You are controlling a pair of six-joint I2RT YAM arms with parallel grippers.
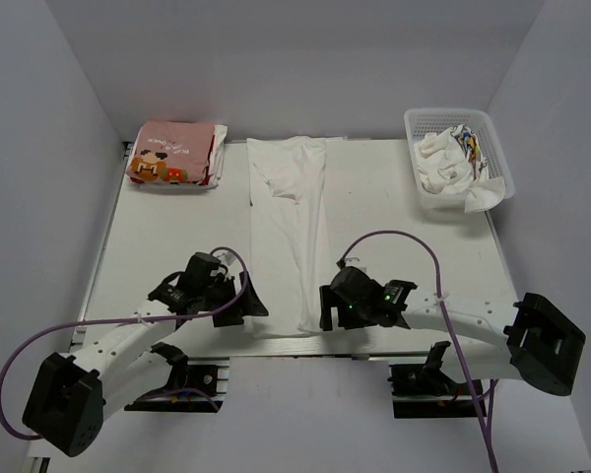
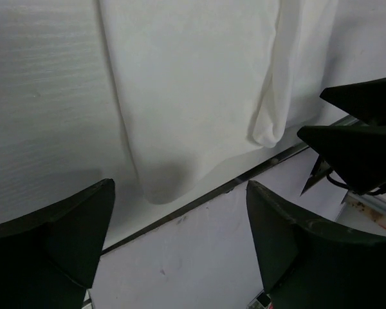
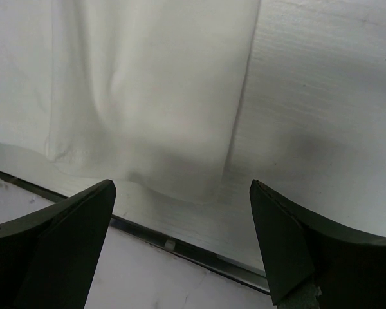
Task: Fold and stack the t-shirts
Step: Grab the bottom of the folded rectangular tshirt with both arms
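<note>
Here's the white t-shirt point(image 1: 291, 232), folded lengthwise into a long narrow strip. It runs down the middle of the counter point(image 1: 394, 227) from the far side, and its hem sits right at the near edge. A sleeve fold shows near the top of the strip.

The left tool point(image 1: 244, 296) is low, just beside the shirt's near left corner. Its jaws are spread wide with nothing between them, and only cloth and counter edge show below in the wrist view. The right tool point(image 1: 327, 307) mirrors it at the near right corner, just beside the strip, also gaping wide and gripping nothing.

Over in the far left corner lies the pink t-shirt point(image 1: 172, 156), folded into a neat rectangle with its orange-brown cartoon print facing up. At the far right stands the white lattice basket point(image 1: 449, 112), with crumpled white cloth point(image 1: 451, 158) bearing a bit of coloured print piled inside.
</note>
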